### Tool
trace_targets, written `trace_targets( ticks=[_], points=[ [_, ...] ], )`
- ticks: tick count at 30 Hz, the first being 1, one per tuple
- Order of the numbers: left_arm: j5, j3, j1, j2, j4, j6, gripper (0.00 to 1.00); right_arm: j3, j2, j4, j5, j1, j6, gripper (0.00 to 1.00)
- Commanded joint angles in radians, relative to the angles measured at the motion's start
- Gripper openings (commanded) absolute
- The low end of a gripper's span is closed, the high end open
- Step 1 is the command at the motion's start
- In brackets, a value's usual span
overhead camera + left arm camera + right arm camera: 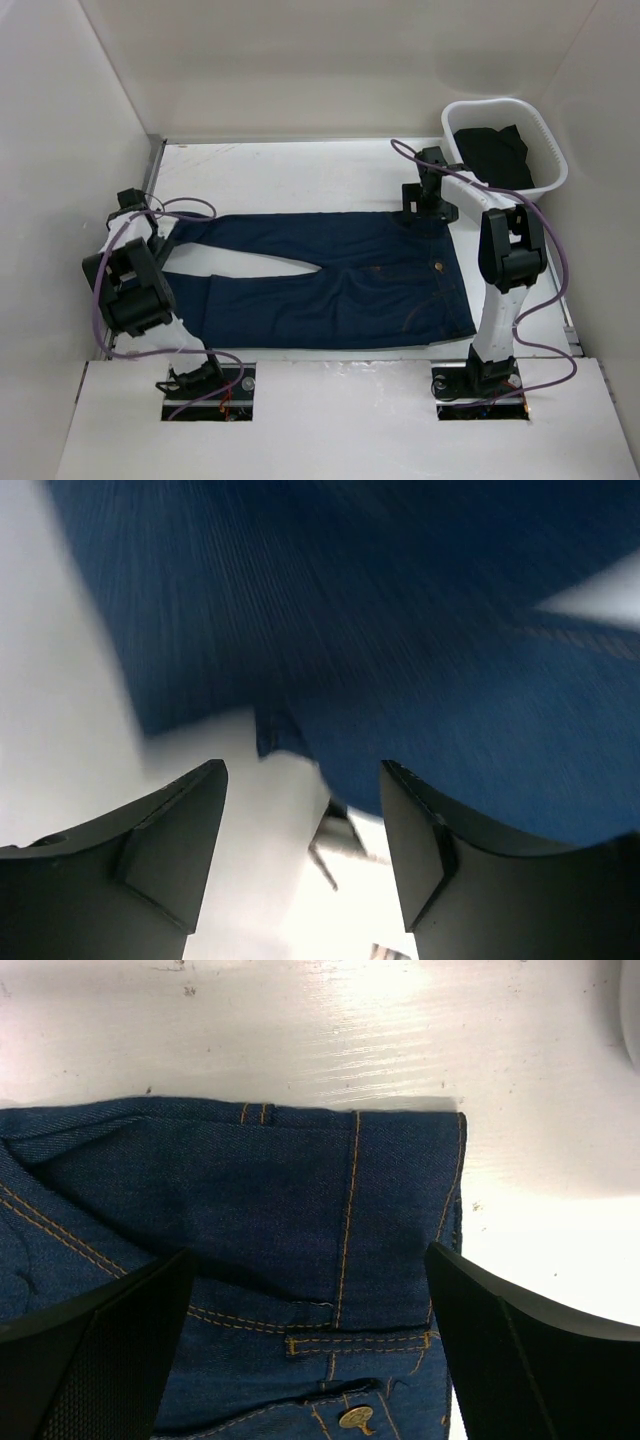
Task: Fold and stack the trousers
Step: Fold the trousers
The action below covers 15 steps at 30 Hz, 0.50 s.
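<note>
**Jeans** (330, 285): dark blue denim with tan stitching. Spread flat and unfolded on the table (290, 170). The waist lies toward the right and the two legs run left, with a narrow wedge of tabletop between them. A metal button (352, 1418) shows at the waistband.

**Right gripper** (315, 1350): at the far waistband corner. Its fingers (100, 1360) are spread wide to either side of the cloth and hold nothing.

**Left gripper** (305, 820): at the leg ends on the left side; the wrist view is blurred. Its fingers (170, 830) are apart with bare tabletop between them. The denim hem is just ahead, and nothing is clamped.

**Basket** (500, 104): white, at the far right corner of the table, apart from the jeans. A dark garment (495, 150) lies inside.
</note>
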Motion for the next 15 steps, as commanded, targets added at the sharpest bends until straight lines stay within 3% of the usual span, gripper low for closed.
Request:
trace_targets(
  ticks=[1, 3, 5, 10, 11, 15],
  points=[
    [0.028, 0.074, 0.027, 0.096, 0.103, -0.023, 0.6, 0.034, -0.035, -0.007, 0.02, 0.0, -0.023, 1.0],
    [0.027, 0.101, 0.03, 0.156, 0.145, -0.018, 0.58, 0.046, -0.026, -0.013, 0.01, -0.016, -0.023, 0.98],
    [0.028, 0.12, 0.03, 0.193, 0.175, -0.014, 0.5, 0.072, -0.006, -0.025, 0.001, -0.021, -0.024, 0.92],
    [0.033, 0.154, 0.031, 0.174, 0.241, 0.031, 0.04, 0.115, 0.022, -0.05, 0.005, 0.02, -0.102, 0.8],
    [0.03, 0.166, 0.034, 0.149, 0.259, 0.049, 0.0, 0.113, 0.023, -0.054, 0.011, 0.026, -0.115, 0.78],
    [0.027, 0.241, 0.037, 0.052, 0.29, 0.153, 0.0, 0.077, 0.02, -0.053, 0.023, 0.031, -0.119, 0.78]
  ],
)
